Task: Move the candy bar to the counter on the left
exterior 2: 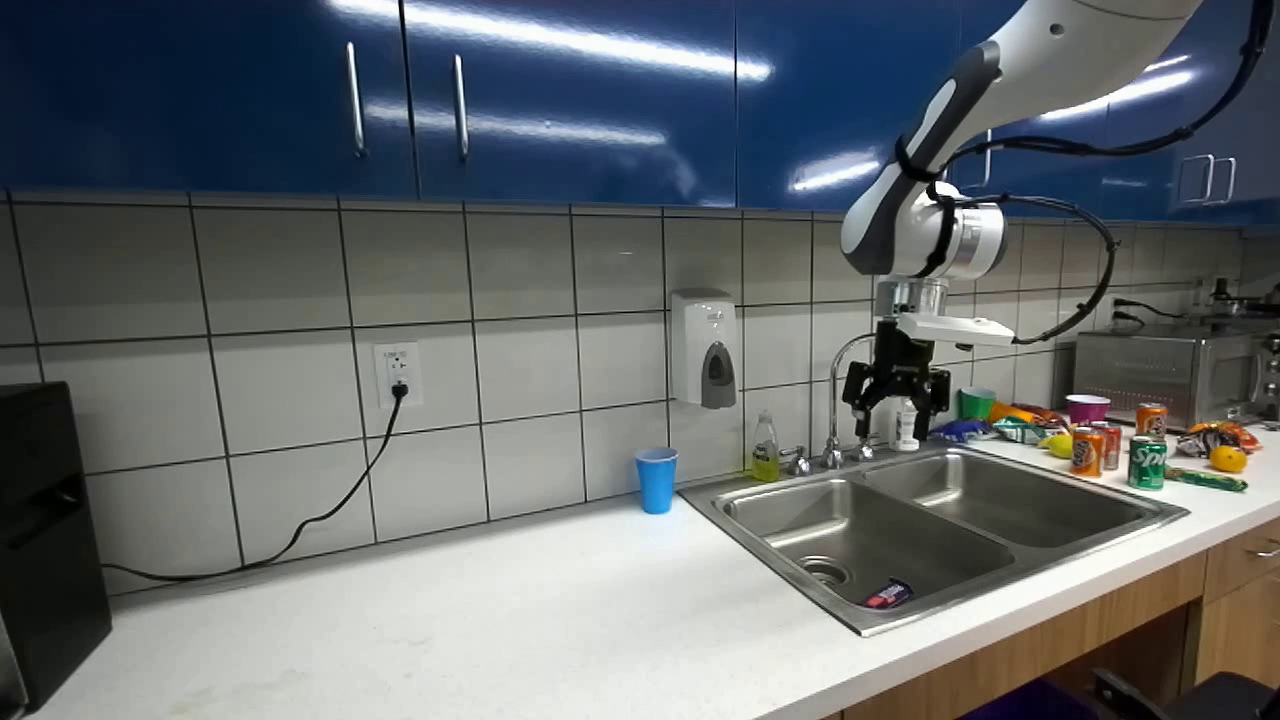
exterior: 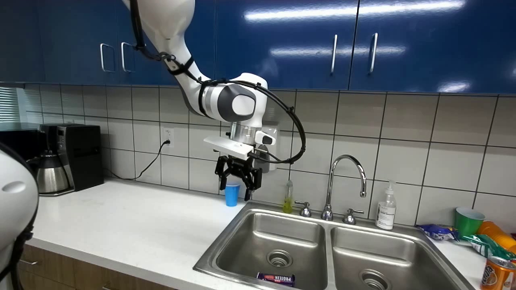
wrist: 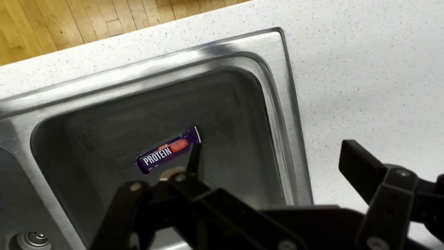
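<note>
The bar (wrist: 167,151) lies in the sink (exterior: 329,257), in the basin (wrist: 215,100) next to the broad bench (exterior: 133,225), PROTEIN label up. The end effector (exterior 2: 893,432) hangs high, well apart from the bar, its 2 fingers (wrist: 360,168) spread wide; in the wrist view, 1 fingertip (wrist: 195,158) hides part of the bar. A blue cup (exterior 2: 657,485) stands upright on the bench, near the sink.
</note>
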Available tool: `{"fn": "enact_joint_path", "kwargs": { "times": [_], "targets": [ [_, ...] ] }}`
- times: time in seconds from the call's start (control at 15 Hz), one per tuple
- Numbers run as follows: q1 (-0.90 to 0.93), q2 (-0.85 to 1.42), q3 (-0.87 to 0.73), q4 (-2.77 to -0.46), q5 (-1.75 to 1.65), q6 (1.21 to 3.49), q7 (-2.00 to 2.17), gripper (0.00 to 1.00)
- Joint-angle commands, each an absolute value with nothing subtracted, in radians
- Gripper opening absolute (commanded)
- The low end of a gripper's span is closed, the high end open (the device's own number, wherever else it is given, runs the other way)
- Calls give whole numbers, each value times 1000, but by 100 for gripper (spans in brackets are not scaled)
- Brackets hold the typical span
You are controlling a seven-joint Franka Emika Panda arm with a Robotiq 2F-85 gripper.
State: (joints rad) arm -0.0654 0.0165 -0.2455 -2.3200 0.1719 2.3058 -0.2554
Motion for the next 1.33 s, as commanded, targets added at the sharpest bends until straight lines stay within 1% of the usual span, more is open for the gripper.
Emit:
{"fn": "enact_joint_path", "kwargs": {
  "times": [0.0, 0.47, 0.8, 1.27],
  "targets": [
    [-105, 68, -210, -2299, 188, 2337, -205, 100],
    [-112, 165, -179, -2275, 203, 2416, -149, 100],
    [-114, 234, -146, -2246, 293, 2545, -62, 100],
    [-93, 320, -176, -2207, 228, 2650, 166, 100]
  ]
}}
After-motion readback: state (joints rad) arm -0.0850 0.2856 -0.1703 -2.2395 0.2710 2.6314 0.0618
